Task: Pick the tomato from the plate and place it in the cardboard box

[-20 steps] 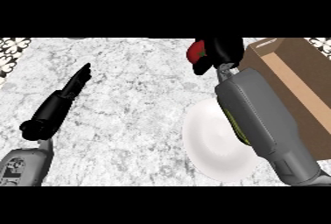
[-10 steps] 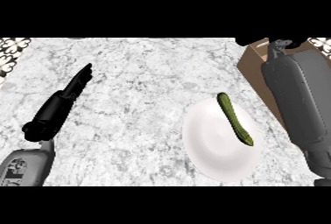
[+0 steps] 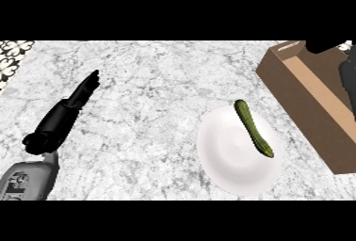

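The white plate (image 3: 226, 162) lies right of the counter's middle, with a long green vegetable (image 3: 254, 128) resting across its upper right part. No tomato shows on it or anywhere else. At the right edge stands the open cardboard box (image 3: 295, 101). Only a black part of my right hand (image 3: 325, 45) shows at the top right corner, above the box's far end, with its dark forearm (image 3: 348, 80) along the edge. What it holds is hidden. My left hand (image 3: 78, 100) rests at the left, open, straight fingers pointing away.
The marble counter (image 3: 153, 94) spreads between my left hand and the plate. A patterned strip (image 3: 12, 56) runs along the top left corner. The left forearm (image 3: 31, 176) comes in at the lower left.
My right arm has swung right and away from over the plate to above the box. The red tomato seen in its fingers a second ago is out of sight. The plate is now uncovered.
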You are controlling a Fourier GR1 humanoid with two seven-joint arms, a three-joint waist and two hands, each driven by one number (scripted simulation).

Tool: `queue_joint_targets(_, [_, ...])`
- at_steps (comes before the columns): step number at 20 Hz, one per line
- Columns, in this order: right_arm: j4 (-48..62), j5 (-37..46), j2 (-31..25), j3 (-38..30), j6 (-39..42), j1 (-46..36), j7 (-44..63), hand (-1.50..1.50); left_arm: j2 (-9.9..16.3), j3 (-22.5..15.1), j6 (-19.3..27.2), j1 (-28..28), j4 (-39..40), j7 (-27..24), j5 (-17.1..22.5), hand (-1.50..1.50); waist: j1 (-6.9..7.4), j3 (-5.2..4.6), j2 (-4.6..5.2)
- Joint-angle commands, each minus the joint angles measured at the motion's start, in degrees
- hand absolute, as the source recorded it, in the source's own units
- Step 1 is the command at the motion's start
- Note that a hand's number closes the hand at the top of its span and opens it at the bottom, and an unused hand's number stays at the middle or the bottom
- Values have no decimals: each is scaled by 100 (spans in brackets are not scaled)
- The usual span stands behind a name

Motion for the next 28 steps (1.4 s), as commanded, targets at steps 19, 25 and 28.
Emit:
queue_joint_targets(19, [2262,-1210,-1138,-810,2269,149,-2763,-150,-120,-20,-94,80,-103,-50,-136,0,92,8,24])
queue_joint_targets(25, [1629,-2876,-545,-2558,938,52,-3205,-150,-89,147,-5,6,69,-29,-106,0,-152,31,-38])
queue_joint_targets(28, [1743,-3567,-538,-3369,688,-3,-3013,-150,-157,104,66,-31,-22,128,-143,0,-141,24,-40])
